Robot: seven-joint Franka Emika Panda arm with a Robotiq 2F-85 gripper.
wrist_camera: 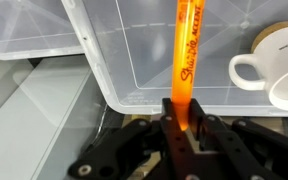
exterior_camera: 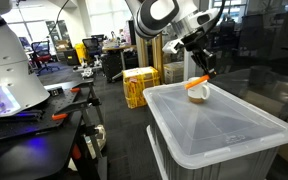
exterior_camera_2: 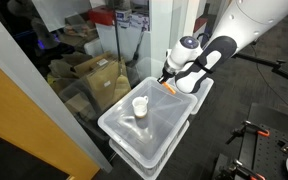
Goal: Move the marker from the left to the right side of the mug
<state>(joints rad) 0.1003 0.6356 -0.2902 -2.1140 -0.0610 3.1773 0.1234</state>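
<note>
Gripper (wrist_camera: pixel 176 128) fills the bottom of the wrist view, jaws pinched tight on the lower end of the marker (wrist_camera: pixel 182 55), no gap on either side of the barrel as far as I can see. So the grab part looks done imo. The marker sticks straight out from the jaws over the clear lid (wrist_camera: pixel 124 50), and the mug (wrist_camera: pixel 269 65) sits off to the right of it in that view, handle turned toward the marker, the two clearly apart. In both exterior views the marker (exterior_camera: pixel 199 82) (exterior_camera_2: pixel 170 88) is up in the gripper (exterior_camera: pixel 206 72) (exterior_camera_2: pixel 167 78) rather than lying flat. One has it right above the mug (exterior_camera: pixel 197 93) in the picture, while from the opposite angle it's out by the lid's (exterior_camera_2: pixel 154 135) edge with the mug (exterior_camera_2: pixel 140 106) a fair way off. The tip isn't touching the lid. What's left, I'd guess: carry it past the mug to the right side, set it down, let go. Honestly can't say from these angles how much of that trip is covered. As for the marker itself: slim, bright orange, almost glowing near the jaws, with black Sharpie lettering running along the barrel. Looks like a solid hold, not crooked
</note>
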